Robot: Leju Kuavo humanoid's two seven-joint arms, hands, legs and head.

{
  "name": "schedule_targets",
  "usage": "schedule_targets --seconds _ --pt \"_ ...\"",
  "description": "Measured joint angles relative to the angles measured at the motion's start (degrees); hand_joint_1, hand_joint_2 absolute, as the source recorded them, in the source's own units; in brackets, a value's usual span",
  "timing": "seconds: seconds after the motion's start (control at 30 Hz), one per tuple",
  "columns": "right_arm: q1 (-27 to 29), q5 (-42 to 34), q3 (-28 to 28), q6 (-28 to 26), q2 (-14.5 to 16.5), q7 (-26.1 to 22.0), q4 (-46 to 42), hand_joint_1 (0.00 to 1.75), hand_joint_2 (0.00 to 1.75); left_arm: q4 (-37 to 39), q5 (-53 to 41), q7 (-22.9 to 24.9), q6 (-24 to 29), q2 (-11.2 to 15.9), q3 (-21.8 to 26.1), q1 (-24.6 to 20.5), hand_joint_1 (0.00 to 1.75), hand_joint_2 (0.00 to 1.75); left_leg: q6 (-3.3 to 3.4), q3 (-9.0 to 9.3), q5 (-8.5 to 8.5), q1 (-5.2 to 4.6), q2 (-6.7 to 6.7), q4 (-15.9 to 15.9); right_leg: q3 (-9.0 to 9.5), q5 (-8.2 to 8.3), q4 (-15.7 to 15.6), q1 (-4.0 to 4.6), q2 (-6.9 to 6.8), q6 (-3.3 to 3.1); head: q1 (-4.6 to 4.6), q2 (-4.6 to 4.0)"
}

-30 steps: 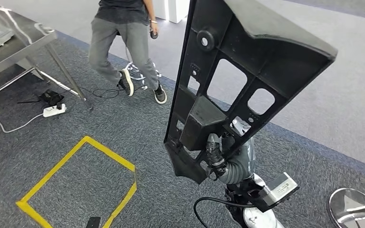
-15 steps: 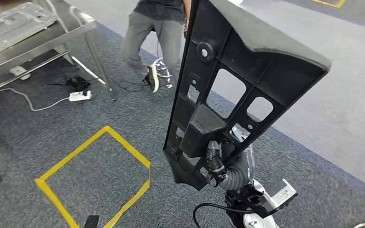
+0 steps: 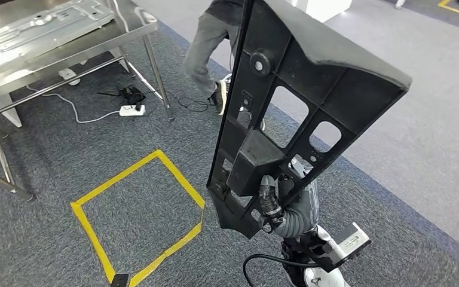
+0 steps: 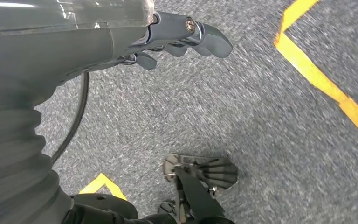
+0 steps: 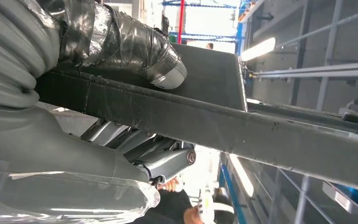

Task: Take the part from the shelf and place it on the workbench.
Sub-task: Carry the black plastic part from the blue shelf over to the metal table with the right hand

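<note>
floor: grey carpet (image 3: 125, 155) is lying under me, with a yellow taped square (image 3: 137, 212) marked on it.
counter: steel counter (image 3: 48, 42) is standing well ahead to my left, metal sheets lying on it.
part: black ribbed part (image 3: 293, 113) is riding upright in my right robot hand (image 3: 272, 200), which is gripping its lower end.
left robot hand (image 4: 177, 39): is hanging over the carpet, fingers curled, grasping nothing.
progress: i am judging the part as already off the shelf; reaching the counter and setting it down are remaining.
person: legs (image 3: 209, 48) are showing beside the counter, partly hidden by the part.
hidden: the part's top is being cut off.
</note>
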Motion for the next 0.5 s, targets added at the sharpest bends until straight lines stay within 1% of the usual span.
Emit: schedule_targets --seconds 0.03,0.07,0.1,0.13,0.17,0.2,0.23,0.27,0.3,0.33,0.37,0.4,0.43,0.47,0.5 --pt "0.0 0.0 0.0 -0.03 0.0 0.09 0.0 1.75 1.75 0.0 -0.01 -0.02 0.0 0.0 -0.01 -0.06 0.0 1.75 0.23 1.93 1.26 -0.27 1.04 -3.63 0.22 -0.23 0.0 0.11 -0.5 0.25 0.01 0.0" --pt "-0.01 0.01 0.0 -0.04 0.0 0.17 0.0 1.75 1.75 0.0 -0.03 -0.02 0.0 0.0 -0.02 -0.18 0.0 1.75 0.57 3.33 1.97 -0.53 1.83 -6.32 0.4 -0.45 0.01 0.21 -0.96 0.53 0.05 0.0" --pt "-0.01 0.05 0.0 -0.04 0.0 0.23 0.0 1.75 1.75 0.0 -0.05 -0.02 0.01 0.0 -0.05 -0.29 0.0 1.75 0.94 4.01 2.04 -0.83 2.29 -7.71 0.55 -0.63 -0.02 0.29 -1.36 0.85 0.07 0.0" --pt "-0.02 0.12 0.0 -0.04 0.0 0.3 0.0 1.75 1.75 0.0 -0.07 0.01 0.02 0.0 -0.11 -0.35 0.0 1.75 1.29 4.08 1.82 -1.13 2.08 -7.92 0.66 -0.77 -0.13 0.36 -1.74 1.18 0.11 0.01" --pt "-0.03 0.21 0.0 -0.05 0.0 0.4 -0.01 1.75 1.75 0.0 -0.09 0.04 0.04 0.0 -0.17 -0.33 0.0 1.75 1.65 4.11 1.86 -1.16 1.48 -8.14 0.87 -0.9 -0.25 0.33 -2.17 1.53 0.11 0.01" --pt "-0.04 0.28 0.0 -0.05 0.0 0.5 -0.01 1.75 1.75 0.0 -0.09 0.07 0.06 -0.01 -0.25 -0.22 0.0 1.75 1.99 4.35 1.89 -1.1 0.94 -8.45 1.06 -1.11 -0.25 0.21 -2.21 1.91 0.12 0.01" --pt "-0.06 0.34 0.0 -0.07 0.0 0.59 -0.02 1.75 1.75 0.0 -0.1 0.09 0.07 -0.02 -0.33 -0.15 0.0 1.75 2.33 4.7 1.97 -0.99 0.41 -8.82 1.01 -1.62 0.32 0.09 -1.54 2.23 0.22 0.02" --pt "-0.08 0.38 0.0 -0.1 0.0 0.65 -0.04 1.75 1.75 0.0 -0.13 0.09 0.08 -0.03 -0.4 -0.14 0.0 1.75 2.75 5.07 2.07 -0.84 -0.07 -9.2 0.39 -2.62 1.94 -0.01 -0.43 2.46 0.35 0.02" --pt "-0.07 0.4 0.0 -0.15 -0.01 0.71 -0.06 1.75 1.75 0.0 -0.15 0.09 0.08 -0.04 -0.49 -0.18 0.0 1.75 3.07 5.33 2.11 -0.73 -0.54 -9.41 -0.97 -4.04 4.78 -0.11 0.96 2.59 0.55 0.02" --pt "-0.02 0.43 0.0 -0.19 -0.02 0.77 -0.08 1.75 1.75 0.0 -0.18 0.08 0.08 -0.04 -0.57 -0.3 0.0 1.75 3.33 5.42 2.07 -0.75 -1.08 -9.47 -2.91 -5.68 8.47 -0.12 2.11 2.65 0.69 0.01" --pt "0.06 0.44 0.0 -0.22 -0.04 0.84 -0.09 1.75 1.75 0.0 -0.2 0.07 0.08 -0.02 -0.63 -0.41 0.0 1.75 3.54 5.43 2.01 -0.78 -1.69 -9.44 -5.05 -7.01 12.19 -0.11 2.64 2.69 0.77 0.01" --pt "0.15 0.45 0.0 -0.24 -0.07 0.91 -0.09 1.75 1.75 0.0 -0.21 0.07 0.09 -0.01 -0.67 -0.46 0.0 1.75 3.6 5.46 1.95 -0.81 -2.43 -9.39 -6.67 -7.43 14.71 -0.12 2.84 2.74 0.79 0.0" --pt "0.22 0.46 0.0 -0.25 -0.09 0.97 -0.09 1.75 1.75 0.0 -0.21 0.07 0.09 0.0 -0.7 -0.44 0.0 1.75 3.61 5.51 1.88 -0.82 -3.22 -9.3 -7.36 -6.74 15.24 -0.16 2.92 2.77 0.79 0.01" --pt "0.24 0.49 0.0 -0.25 -0.1 1.02 -0.09 1.75 1.75 0.0 -0.22 0.07 0.07 0.0 -0.73 -0.4 0.0 1.75 3.55 5.56 1.8 -0.8 -4.03 -9.14 -6.99 -5.02 13.65 -0.2 3.08 2.75 0.79 0.01" --pt "0.23 0.58 0.0 -0.26 -0.11 1.09 -0.09 1.75 1.75 0.0 -0.22 0.07 0.05 -0.04 -0.76 -0.35 0.0 1.75 3.39 5.6 1.68 -0.75 -4.82 -8.91 -5.71 -2.65 10.31 -0.27 3.63 2.69 0.81 0.01"
